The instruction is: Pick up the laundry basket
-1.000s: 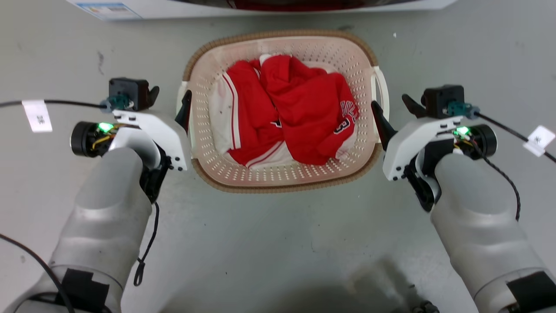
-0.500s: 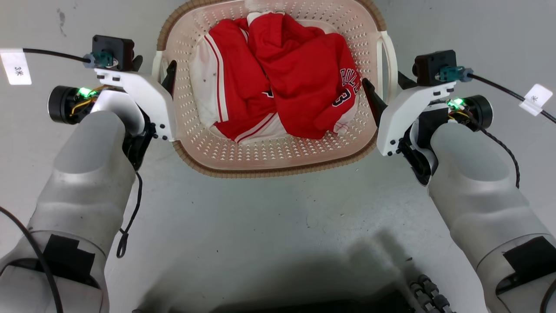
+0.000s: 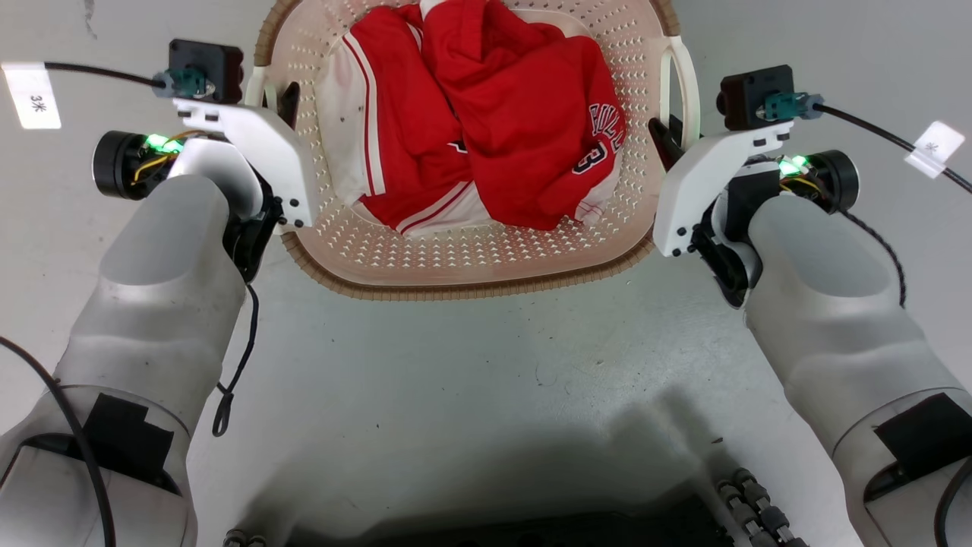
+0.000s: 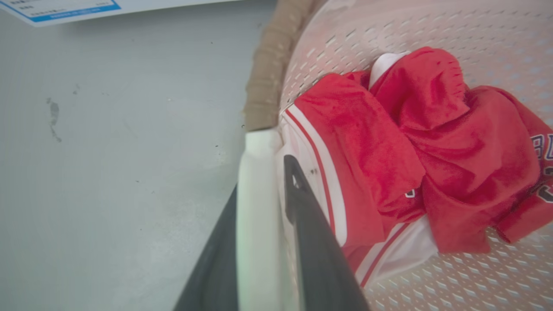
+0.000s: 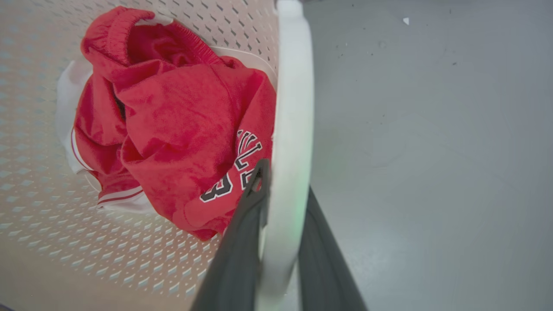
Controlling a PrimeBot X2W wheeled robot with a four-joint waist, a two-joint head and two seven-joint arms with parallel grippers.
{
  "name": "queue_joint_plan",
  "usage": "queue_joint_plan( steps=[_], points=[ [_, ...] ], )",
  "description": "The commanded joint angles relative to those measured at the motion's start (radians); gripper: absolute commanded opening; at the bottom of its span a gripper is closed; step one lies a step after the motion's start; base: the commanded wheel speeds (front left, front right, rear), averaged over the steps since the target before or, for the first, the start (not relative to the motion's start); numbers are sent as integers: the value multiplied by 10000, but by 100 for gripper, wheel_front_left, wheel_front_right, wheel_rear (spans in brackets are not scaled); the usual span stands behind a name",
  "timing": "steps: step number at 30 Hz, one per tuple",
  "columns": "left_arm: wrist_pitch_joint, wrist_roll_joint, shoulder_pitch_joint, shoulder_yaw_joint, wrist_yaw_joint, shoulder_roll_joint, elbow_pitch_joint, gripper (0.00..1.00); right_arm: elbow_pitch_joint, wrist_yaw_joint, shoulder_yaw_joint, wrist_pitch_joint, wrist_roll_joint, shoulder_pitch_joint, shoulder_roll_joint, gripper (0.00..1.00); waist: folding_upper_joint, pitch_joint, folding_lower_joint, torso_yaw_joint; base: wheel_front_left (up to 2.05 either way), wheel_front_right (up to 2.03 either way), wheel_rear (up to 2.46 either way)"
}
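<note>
the laundry basket (image 3: pixel 486 257) sits on the grey floor (image 3: pixel 486 380) straight ahead of the robot, between its two forearms. whether its base is touching the floor or just off it cannot be told. inside lie a crumpled red jersey (image 3: pixel 531 129) with a number 3 and, to its left, a red-and-white striped garment (image 3: pixel 380 137).

the left tool (image 4: pixel 259 185) is narrowed onto the basket's left handle (image 4: pixel 255 164). one dark finger is inside the white loop next to the clothes, and the other is outside against the loop on the floor side.

the right tool (image 5: pixel 285 181) grips the right handle (image 5: pixel 293 95) the same way. its inner finger is beside the jersey, its outer finger is on the floor side, and both are pressed close to the white band.

at the far left of the left wrist view is the edge of a white panel (image 4: pixel 65 6) with a blue-bordered label.
</note>
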Motion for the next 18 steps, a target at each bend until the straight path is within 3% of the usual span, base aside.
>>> queue_joint_plan(
  steps=[1,10,18],
  points=[
    [-18,-40,-85,-121,15,145,15,0,44,0,94,-80,74,-188,-13,0,0,-1,-1,-1,0,0,0],
    [27,-595,-127,-709,13,209,5,0,256,2,502,-172,450,-239,-16,0,0,-151,-1,30,0,0,0],
    [695,-1301,200,-1236,8,55,54,0,323,11,964,673,905,-54,2,0,0,-861,-1,127,0,0,0]
  ],
)
